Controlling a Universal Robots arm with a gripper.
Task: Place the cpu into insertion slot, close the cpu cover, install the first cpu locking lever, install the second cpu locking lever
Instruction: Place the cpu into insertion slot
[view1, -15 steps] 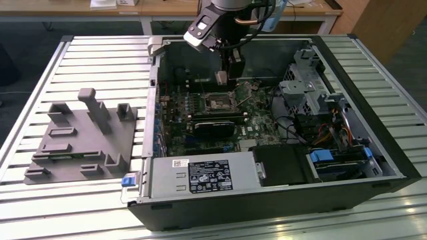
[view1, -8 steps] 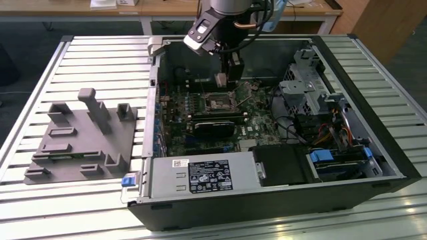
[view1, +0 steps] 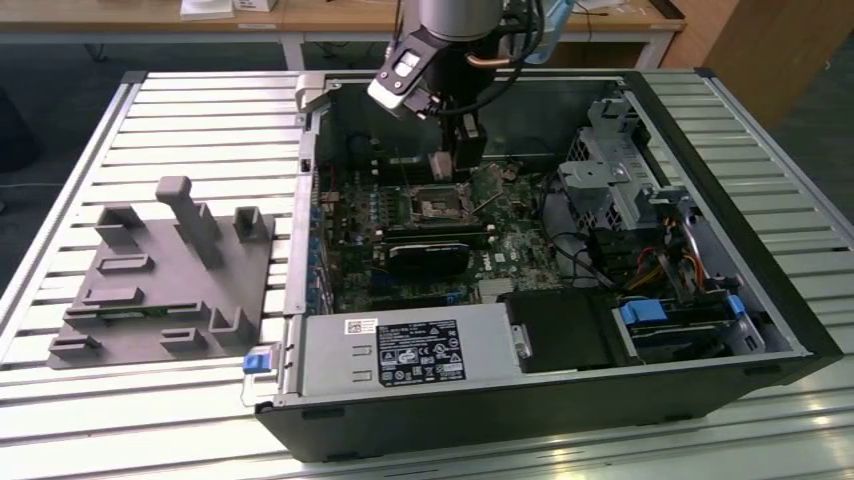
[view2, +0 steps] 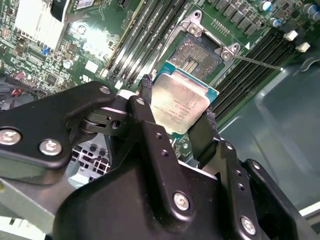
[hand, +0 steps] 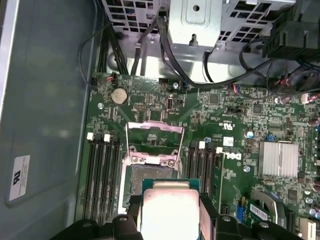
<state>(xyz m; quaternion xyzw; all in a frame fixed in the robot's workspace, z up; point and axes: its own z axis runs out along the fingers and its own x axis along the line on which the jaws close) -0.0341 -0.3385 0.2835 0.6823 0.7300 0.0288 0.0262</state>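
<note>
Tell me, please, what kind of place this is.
Probably a robotics lab or test workshop. An open computer case lies on a slatted metal table, the robot's hand holds a chip near the board's socket, and a grey fixture block sits beside the case, with wooden desks behind.

table: slatted metal (view1: 200, 120) | behind: wooden desk (view1: 347, 15), white legs | floor: dark (view1: 160, 55)

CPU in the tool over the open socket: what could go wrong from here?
The cpu, clamped by its edges in the tool, hangs partly off to one side of the insertion slot; lowered so, it could land on the rim and bend contacts. The cpu cover stands raised beside the slot and might catch the chip or tool.
</note>
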